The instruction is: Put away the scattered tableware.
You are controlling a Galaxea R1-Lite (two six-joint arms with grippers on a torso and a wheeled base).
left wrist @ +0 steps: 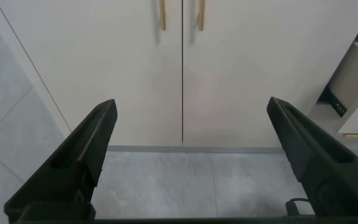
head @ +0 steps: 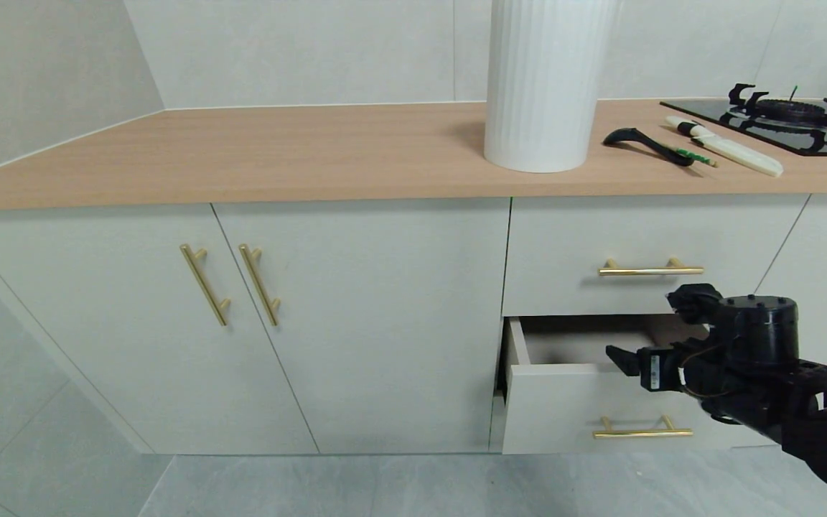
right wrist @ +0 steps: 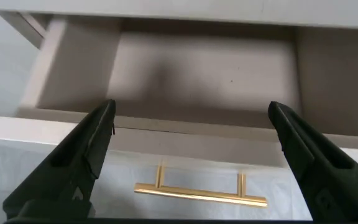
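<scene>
Head view: right pincer [head: 652, 329], jaws apart, hangs by the open drawer [head: 564, 377]; ladle [head: 647, 144] and knife [head: 726, 147] lie on the surface [head: 277, 154] at three o'clock of the vase [head: 539, 86]. Fetching one likely comes next.

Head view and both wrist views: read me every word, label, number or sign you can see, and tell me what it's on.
None can be read.
White ribbed container, cabinet doors, drawer fronts: plain, no print.
Utensils on the counter: small green and dark marks, too small to tell whether they are lettering.
</scene>
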